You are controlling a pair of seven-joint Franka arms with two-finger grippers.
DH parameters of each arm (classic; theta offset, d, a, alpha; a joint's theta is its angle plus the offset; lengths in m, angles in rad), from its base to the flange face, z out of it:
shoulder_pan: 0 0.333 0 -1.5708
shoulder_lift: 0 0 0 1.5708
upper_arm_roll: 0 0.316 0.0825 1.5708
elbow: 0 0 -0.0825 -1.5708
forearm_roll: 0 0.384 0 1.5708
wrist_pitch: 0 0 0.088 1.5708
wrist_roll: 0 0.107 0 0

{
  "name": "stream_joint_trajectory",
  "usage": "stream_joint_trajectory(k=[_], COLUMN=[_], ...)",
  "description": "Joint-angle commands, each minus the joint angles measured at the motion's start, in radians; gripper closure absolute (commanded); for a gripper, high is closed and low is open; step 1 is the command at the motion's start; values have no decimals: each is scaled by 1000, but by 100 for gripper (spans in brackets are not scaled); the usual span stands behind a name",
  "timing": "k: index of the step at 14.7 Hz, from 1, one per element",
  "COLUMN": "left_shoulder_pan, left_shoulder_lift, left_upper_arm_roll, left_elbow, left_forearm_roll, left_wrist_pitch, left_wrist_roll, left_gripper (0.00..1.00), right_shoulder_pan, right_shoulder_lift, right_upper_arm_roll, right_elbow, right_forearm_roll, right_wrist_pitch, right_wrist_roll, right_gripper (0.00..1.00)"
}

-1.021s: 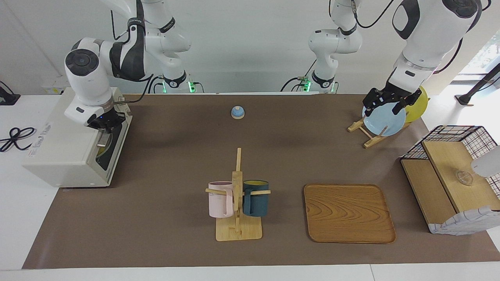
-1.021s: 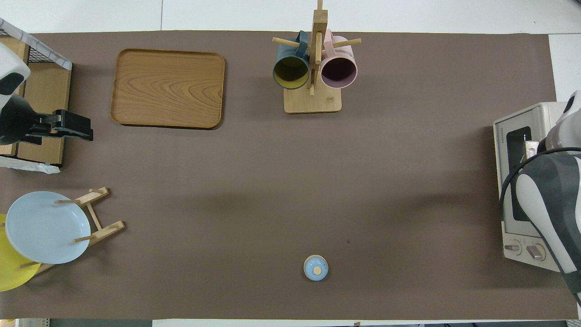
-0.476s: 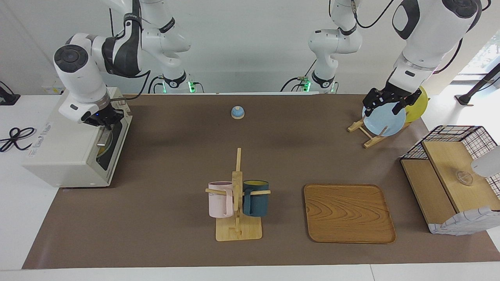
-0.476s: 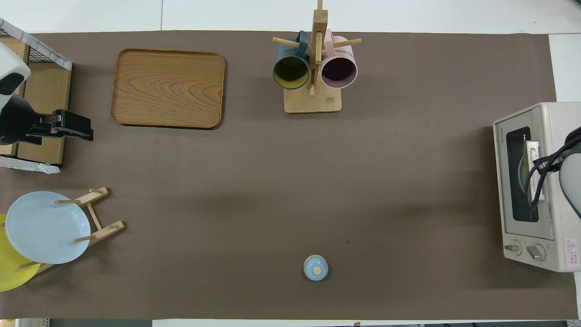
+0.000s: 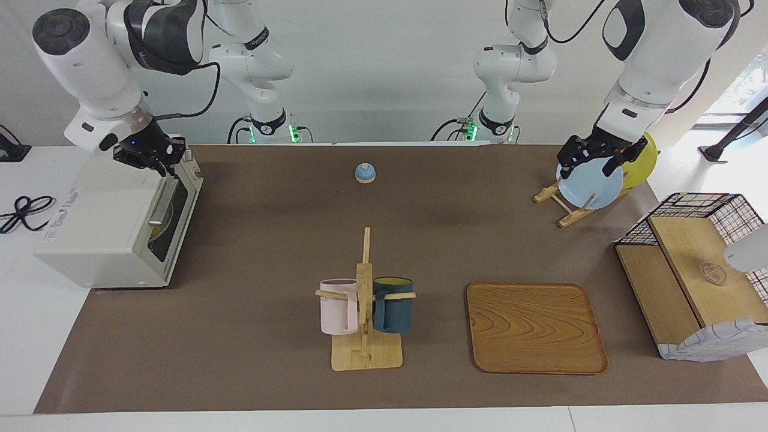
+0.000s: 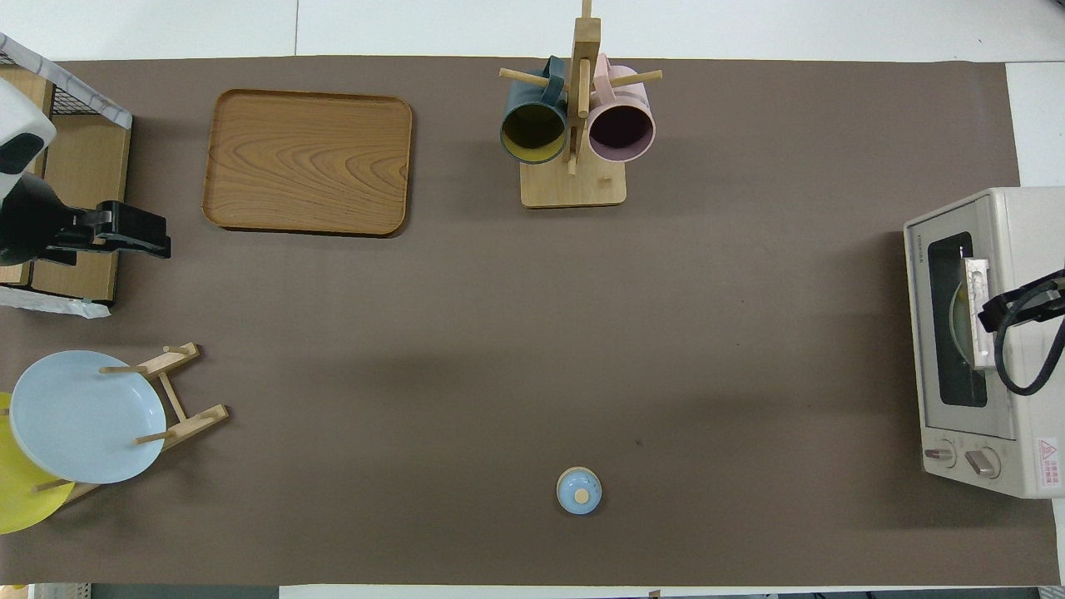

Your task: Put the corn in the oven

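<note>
Brown mat spread over white desk (image 5: 24, 336), white wall above, oven (image 5: 108, 234) shut, corn (image 5: 157, 228) glimpsed dimly inside, right gripper (image 5: 157, 157) over oven, jaws unreadable, left gripper (image 5: 594, 157) near plates, jaws parted, empty.

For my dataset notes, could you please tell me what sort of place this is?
Probably a robotics lab staged as a kitchen: a toaster oven, a mug rack and a plate rack on a covered table, no real counters.

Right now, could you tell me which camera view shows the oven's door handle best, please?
The overhead view: the handle lies mostly in view across the shut door of the oven. The facing view shows the handle only slantwise and foreshortened, below the right hand.
</note>
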Motion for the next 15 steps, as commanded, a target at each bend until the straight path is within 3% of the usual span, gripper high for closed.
stream_joint_trajectory(k=[1, 15], left_shoulder_pan=[13, 12], left_shoulder_lift=[-23, -23], left_upper_arm_roll=[-9, -9], left_elbow=[-23, -23], left_forearm_roll=[19, 19], left_wrist_pitch=[-5, -5], left_wrist_roll=[2, 0], left_gripper=[0, 0], right_shoulder_pan=[-15, 59], right_shoulder_lift=[22, 20], right_upper_arm_roll=[2, -7], right_elbow=[34, 37], right_forearm_roll=[63, 42], right_wrist_pitch=[-21, -26], right_wrist_roll=[-12, 122], right_gripper=[0, 0])
